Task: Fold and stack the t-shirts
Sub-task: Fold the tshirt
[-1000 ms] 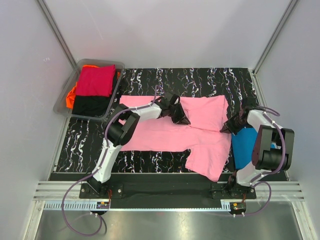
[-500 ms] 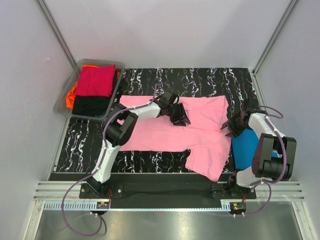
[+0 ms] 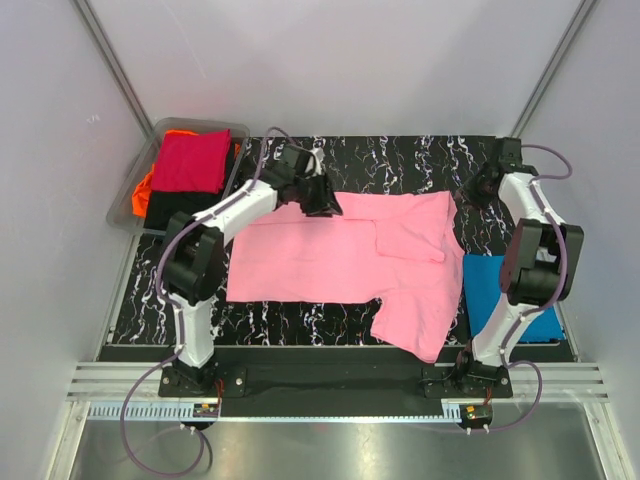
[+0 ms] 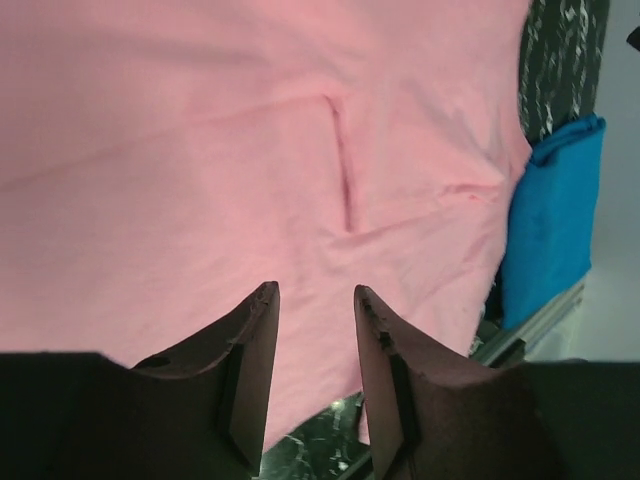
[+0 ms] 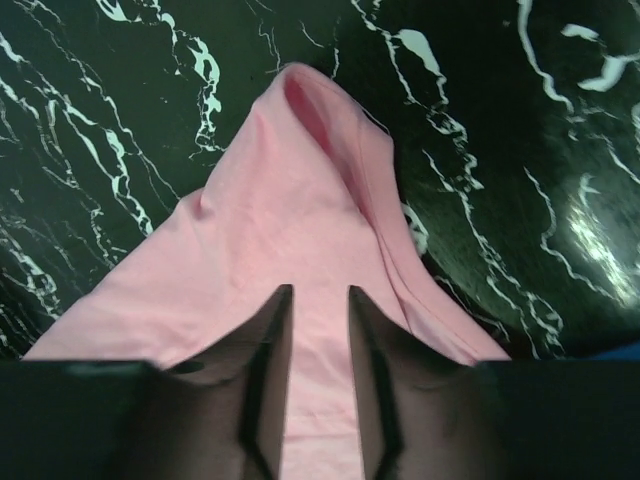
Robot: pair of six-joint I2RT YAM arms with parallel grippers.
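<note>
Pink cloth takes up most of the table: one light pink t-shirt (image 3: 340, 260) lies spread flat on the black, white-veined table (image 3: 400, 155), with one sleeve reaching toward the near edge and a short crease running across its middle. One bright blue t-shirt (image 3: 505, 295) lies folded just beside it on the right, touching the pink hem, so two shirts are on the table. Three more are piled in the one clear plastic bin (image 3: 128, 205) off the far left corner: one crimson t-shirt (image 3: 190, 160) on top, one black t-shirt (image 3: 180, 210) nearer, and one orange t-shirt (image 3: 143, 185) showing at the bin's left side. That makes five shirts in all. Two arms reach over the scene. The left gripper (image 3: 325, 200) hangs over the far left edge of the pink shirt, its two fingers (image 4: 250, 350) spread apart with nothing between them and pink cloth showing through the gap. The right gripper (image 3: 472, 190) is at the shirt's far right corner, where the cloth rises in a small peak. Its two fingers (image 5: 265, 340) stand narrowly parted and grasp nothing.
</note>
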